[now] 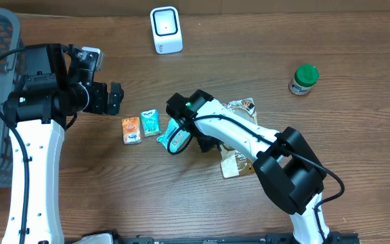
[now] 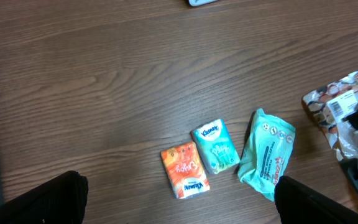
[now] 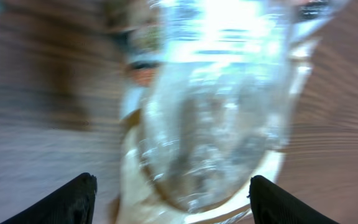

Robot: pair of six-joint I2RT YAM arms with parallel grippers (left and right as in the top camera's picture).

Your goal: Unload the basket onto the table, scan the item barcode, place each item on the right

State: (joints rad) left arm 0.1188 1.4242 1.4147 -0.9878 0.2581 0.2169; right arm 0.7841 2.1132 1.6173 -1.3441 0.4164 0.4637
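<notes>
Showing left gripper (image 2: 180,208) and right gripper (image 3: 173,188) wide, the latter over the bag (image 1: 240,107); its barcode (image 2: 339,106) could be hidden if gripped askew.

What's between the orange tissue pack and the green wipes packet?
A teal Kleenex pack lies between the orange pack and the wipes packet, clearest in the left wrist view.

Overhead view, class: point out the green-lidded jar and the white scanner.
Green-lidded jar (image 1: 307,73), overhead view, on its lid.
White scanner (image 1: 165,27), overhead view, on its front face.
</notes>
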